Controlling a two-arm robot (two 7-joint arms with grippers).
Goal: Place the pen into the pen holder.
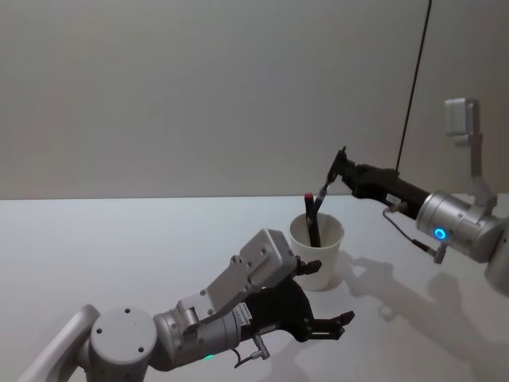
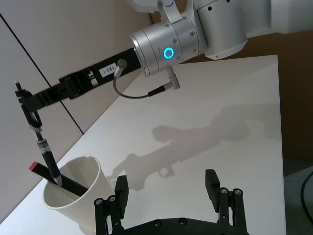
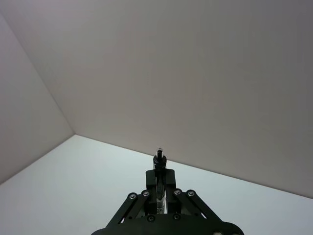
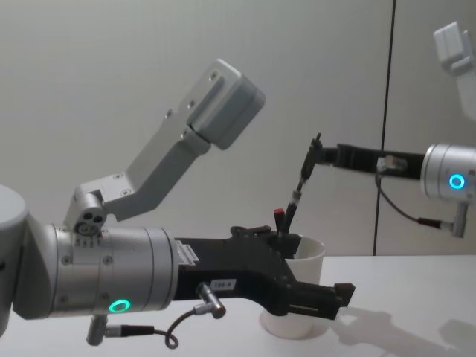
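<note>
The pen (image 1: 321, 197) is held near its upper end by the right pincer (image 1: 337, 169), whose fingers are pressed together on it, above the pen holder (image 1: 317, 253). Its lower end is already seen inside the rim of the white cup, which stands on the surface (image 1: 119, 255). A second, red-capped pen (image 1: 310, 220) is seen leaning inside the same cup. The left pincer (image 1: 338, 325) is spread and empty, held low just beside the cup. The task is judged nearly done: the insertion has begun, and what is left is for the pen to be lowered or released so that it rests in the cup.
</note>
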